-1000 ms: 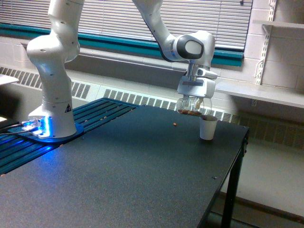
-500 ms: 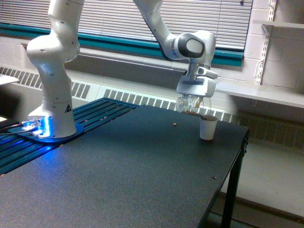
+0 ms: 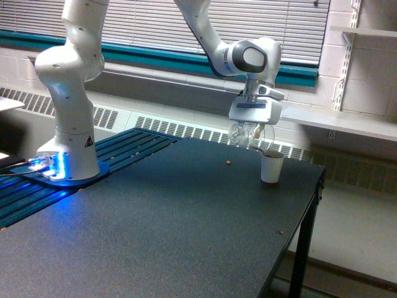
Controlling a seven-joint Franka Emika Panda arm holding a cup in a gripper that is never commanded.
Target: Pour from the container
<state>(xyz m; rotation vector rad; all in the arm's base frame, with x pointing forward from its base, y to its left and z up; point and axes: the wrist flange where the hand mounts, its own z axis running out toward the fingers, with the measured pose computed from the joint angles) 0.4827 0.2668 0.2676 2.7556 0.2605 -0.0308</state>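
My gripper [image 3: 251, 129] is shut on the container [image 3: 246, 135], a small clear rounded cup, held tipped over above the black table [image 3: 155, 230]. Its mouth leans toward the exterior view's right, just over the rim of a white paper cup [image 3: 271, 167] that stands upright near the table's far right corner. A few brown bits show at the container's lower edge next to the paper cup's rim. The fingers are mostly hidden behind the clear cup.
One brown bit [image 3: 229, 162] lies loose on the table left of the paper cup. The arm's white base [image 3: 67, 149] stands on a blue-lit plate at the exterior view's left. The table edge runs close to the paper cup's right.
The container has tipped further and risen slightly; the brown layer seen inside it earlier has mostly gone from it.
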